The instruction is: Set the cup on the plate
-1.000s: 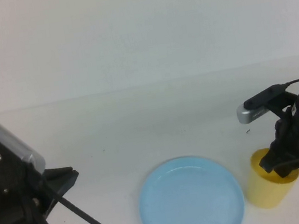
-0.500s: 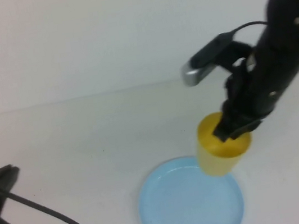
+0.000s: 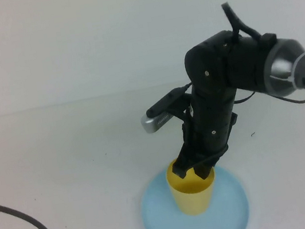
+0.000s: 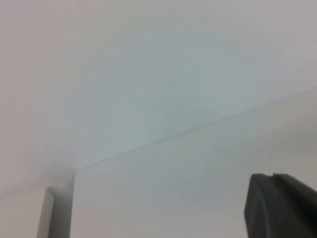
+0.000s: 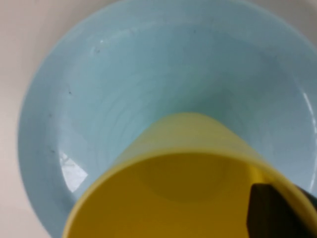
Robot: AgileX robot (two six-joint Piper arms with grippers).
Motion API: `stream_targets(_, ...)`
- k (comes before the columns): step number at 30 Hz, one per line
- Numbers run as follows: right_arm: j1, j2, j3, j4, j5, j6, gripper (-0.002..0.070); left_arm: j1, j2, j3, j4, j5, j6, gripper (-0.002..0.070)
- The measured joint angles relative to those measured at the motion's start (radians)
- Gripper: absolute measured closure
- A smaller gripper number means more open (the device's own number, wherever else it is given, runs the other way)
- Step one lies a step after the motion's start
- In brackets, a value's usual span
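The right gripper (image 3: pixel 195 171) has its jaws pinching the rim of the yellow cup (image 3: pixel 194 196), one inside and one outside the wall. The cup hangs directly below the jaws over the middle of the blue plate (image 3: pixel 233 213); whether its base touches cannot be told. This looks like the placing step. Next: settle it, spread the jaws, lift straight up. The left gripper is out of sight, jaws pressed together.
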Motion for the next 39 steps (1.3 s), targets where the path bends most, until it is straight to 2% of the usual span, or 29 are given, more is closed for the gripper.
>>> stream_targets(8, 0.000, 0.040, -0.003, 0.002, 0.003, 0.038, 0.0644, 0.000, 0.000, 0.002, 0.034, 0.009, -0.023, 0.0675)
stream_targets(11, 0.000, 0.040, -0.003, 0.002, 0.003, 0.042, 0.0611, 0.000, 0.000, 0.007, 0.049, 0.005, -0.047, 0.0675)
stream_targets(18, 0.000, 0.040, -0.003, 0.021, 0.003, 0.046, 0.0339, 0.000, 0.000, 0.012, 0.061, 0.001, -0.068, 0.0675)
stream_targets(21, 0.002, 0.037, -0.003, 0.025, -0.003, 0.053, 0.0293, 0.000, 0.000, 0.040, 0.091, -0.014, -0.118, 0.0675)
stream_targets(28, 0.019, -0.072, -0.003, 0.014, -0.030, 0.090, 0.0275, -0.002, 0.000, 0.090, 0.251, -0.082, -0.333, 0.0675)
stream_targets(34, 0.056, -0.221, -0.003, -0.110, -0.023, 0.169, 0.0279, -0.002, -0.017, 0.092, 0.265, -0.199, -0.335, 0.0675)
stream_targets(39, 0.125, -0.353, -0.003, -0.296, 0.006, 0.268, 0.0339, -0.002, -0.040, 0.092, 0.265, -0.211, -0.333, 0.0675)
